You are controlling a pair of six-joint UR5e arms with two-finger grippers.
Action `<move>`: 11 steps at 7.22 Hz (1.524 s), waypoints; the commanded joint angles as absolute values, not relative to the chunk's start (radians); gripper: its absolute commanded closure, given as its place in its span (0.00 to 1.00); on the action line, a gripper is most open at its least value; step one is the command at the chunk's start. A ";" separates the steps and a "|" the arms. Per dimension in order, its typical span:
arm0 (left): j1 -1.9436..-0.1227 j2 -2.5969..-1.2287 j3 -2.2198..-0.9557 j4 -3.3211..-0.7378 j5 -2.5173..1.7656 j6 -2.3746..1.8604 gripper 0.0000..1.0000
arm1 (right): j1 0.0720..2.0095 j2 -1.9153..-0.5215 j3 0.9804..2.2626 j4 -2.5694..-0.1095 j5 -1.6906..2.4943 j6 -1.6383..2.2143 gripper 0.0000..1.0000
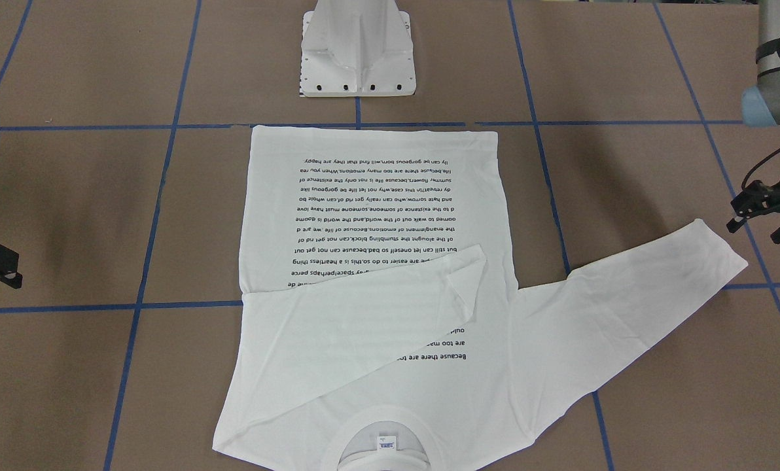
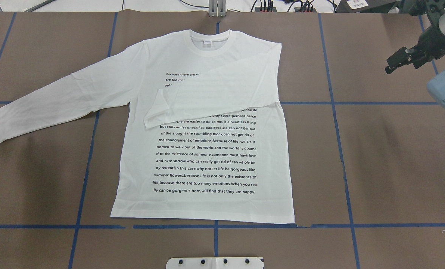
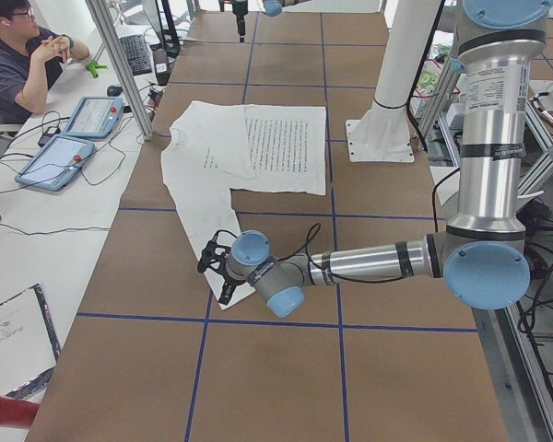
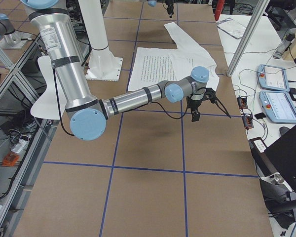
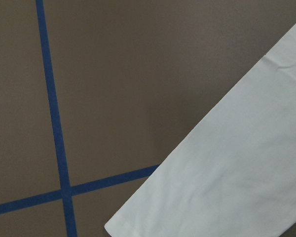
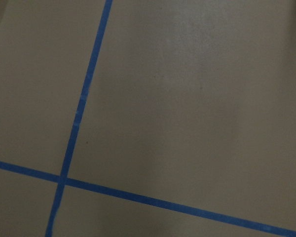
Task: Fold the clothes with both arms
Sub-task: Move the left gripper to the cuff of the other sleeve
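Observation:
The white long-sleeved T-shirt (image 2: 207,157) lies flat, print side up, with its collar (image 2: 210,39) at the far side from the robot. One sleeve (image 2: 215,93) is folded across the chest and covers part of the text. The other sleeve (image 2: 58,97) stretches out towards my left arm. My left gripper (image 1: 756,230) is open and empty, hovering just beyond that sleeve's cuff (image 5: 227,173). My right gripper (image 2: 396,61) is open and empty, well off the shirt's other side, above bare table.
The white pedestal base (image 1: 357,52) stands just behind the shirt's hem. Blue tape lines (image 2: 342,149) grid the brown table. An operator (image 3: 23,55) sits at a side desk with tablets (image 3: 74,138). An aluminium post (image 3: 120,64) rises at the table's edge.

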State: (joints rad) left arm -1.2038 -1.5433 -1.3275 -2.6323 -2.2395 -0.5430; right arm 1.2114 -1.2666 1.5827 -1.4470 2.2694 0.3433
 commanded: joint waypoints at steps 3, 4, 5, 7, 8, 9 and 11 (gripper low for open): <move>-1.094 -1.514 -1.321 -2.665 -2.229 -0.554 0.13 | 1.215 -1.287 1.592 -1.447 2.272 0.341 0.00; -1.083 -1.513 -1.321 -2.665 -2.229 -0.554 0.13 | 1.215 -1.287 1.592 -1.447 2.272 0.339 0.00; -1.069 -1.511 -1.321 -2.665 -2.227 -0.554 0.13 | 1.216 -1.287 1.592 -1.447 2.272 0.339 0.00; -1.062 -1.511 -1.321 -2.665 -2.209 -0.554 0.18 | 1.215 -1.293 1.592 -1.447 2.269 0.339 0.00; -1.057 -1.511 -1.321 -2.665 -2.198 -0.554 0.18 | 1.215 -1.296 1.592 -1.447 2.266 0.339 0.00; -1.055 -1.511 -1.321 -2.665 -2.198 -0.554 0.20 | 1.215 -1.301 1.594 -1.447 2.266 0.339 0.00; -1.055 -1.509 -1.321 -2.665 -2.186 -0.552 0.25 | 1.215 -1.301 1.597 -1.447 2.264 0.341 0.00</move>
State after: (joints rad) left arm -1.0561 -1.5100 -1.3208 -2.6646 -2.1956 -0.5528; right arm 1.2150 -1.2999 1.5944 -1.4465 2.2649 0.3393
